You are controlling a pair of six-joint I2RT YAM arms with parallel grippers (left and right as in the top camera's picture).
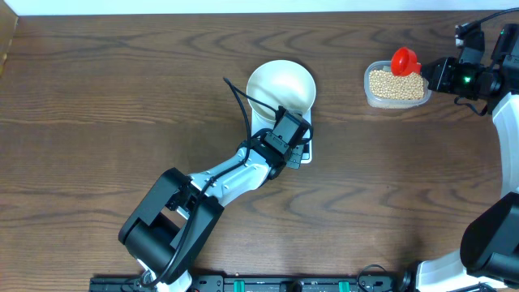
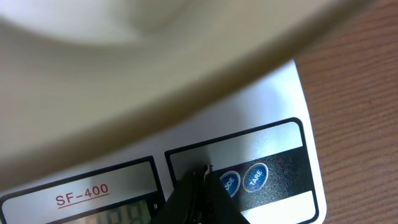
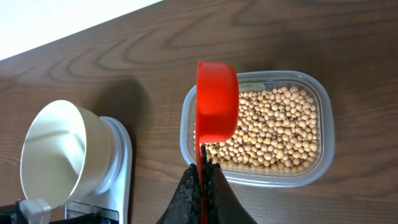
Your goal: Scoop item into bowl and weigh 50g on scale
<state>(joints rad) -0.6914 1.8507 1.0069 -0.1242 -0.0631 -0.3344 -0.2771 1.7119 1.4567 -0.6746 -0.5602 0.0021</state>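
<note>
Tan beans (image 3: 273,127) in clear tub (image 3: 328,134); right gripper (image 3: 202,173) tight on red scoop (image 3: 217,93), left gripper (image 2: 199,179) together.

Overhead, the light is even and soft: the worktop (image 1: 97,97) grain reads sharp, with only faint shadows under the arm. In the left wrist view the bowl (image 2: 124,62) is so close it smears into a cream blur. The scale (image 2: 267,93) print stays readable, and the left tool (image 2: 200,177) is a dark, soft wedge. The right wrist view is bright, with crisp beans (image 3: 273,130) and a vivid red scoop (image 3: 217,99). A soft shadow lies beside the bowl, the top-left strip is washed out, and the right tool (image 3: 204,186) is blurred.
</note>
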